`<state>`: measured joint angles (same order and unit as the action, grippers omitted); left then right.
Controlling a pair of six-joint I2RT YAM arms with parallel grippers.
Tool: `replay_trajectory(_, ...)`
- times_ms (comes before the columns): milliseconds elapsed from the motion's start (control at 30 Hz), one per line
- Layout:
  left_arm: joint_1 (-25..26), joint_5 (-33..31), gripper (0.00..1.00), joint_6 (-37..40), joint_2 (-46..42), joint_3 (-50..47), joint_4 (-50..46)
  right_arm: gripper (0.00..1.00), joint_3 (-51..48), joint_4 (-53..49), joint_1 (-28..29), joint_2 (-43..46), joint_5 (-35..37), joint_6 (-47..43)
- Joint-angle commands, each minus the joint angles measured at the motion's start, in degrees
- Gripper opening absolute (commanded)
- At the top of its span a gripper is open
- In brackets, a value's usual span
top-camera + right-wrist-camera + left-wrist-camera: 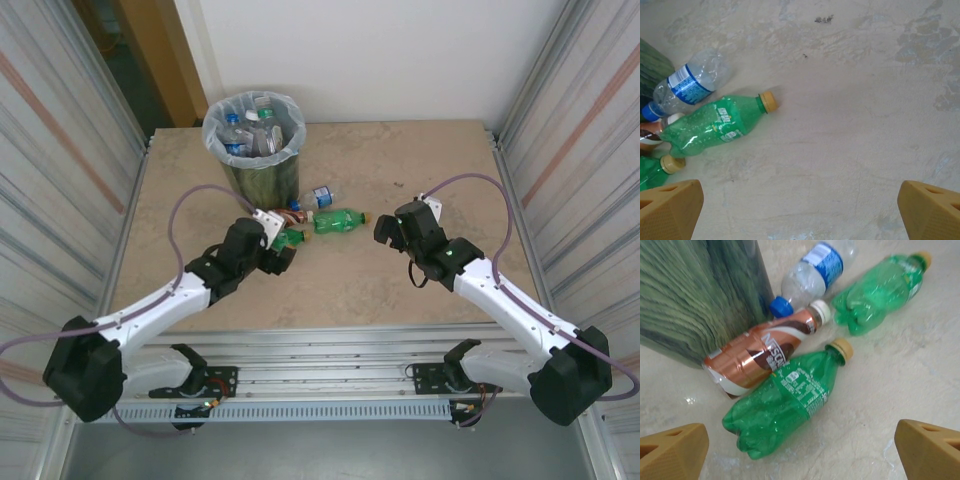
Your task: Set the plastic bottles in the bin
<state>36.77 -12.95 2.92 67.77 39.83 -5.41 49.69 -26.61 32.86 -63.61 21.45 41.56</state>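
Four plastic bottles lie on the table beside the bin (258, 178), which holds several more inside its pale liner. My left gripper (802, 450) is open just short of the base of a green bottle (785, 400). Its fingers (672, 452) touch nothing. A copper-brown bottle (757, 357) lies against that green one. A clear blue-labelled bottle (812, 277) and a second green bottle (880, 290) lie beyond. My right gripper (800, 212) is open over bare table, to the right of the second green bottle (715, 125). From above, the left gripper (280, 240) and right gripper (390, 225) flank this cluster.
The bin's dark wall (695, 295) rises close on the left of the left wrist view. Corrugated metal walls (60, 150) close both sides of the table. Bare stone-patterned tabletop (420, 160) stretches to the right of the bottles.
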Motion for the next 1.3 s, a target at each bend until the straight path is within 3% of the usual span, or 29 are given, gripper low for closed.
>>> replay_trajectory(0,0.1,-1.8,0.96,-0.2,3.3,4.0,-3.9,0.98,0.9,-1.7,-0.3,-0.2,1.9,1.5)
replay_trajectory(833,-0.8,-3.7,0.99,10.6,24.1,19.7,-14.5,0.98,0.2,-3.4,-0.4,0.9,3.7,2.0)
replay_trajectory(1267,-1.1,-6.7,0.99,10.1,32.2,25.8,-20.7,0.98,0.1,-3.9,-0.5,1.2,4.0,2.2)
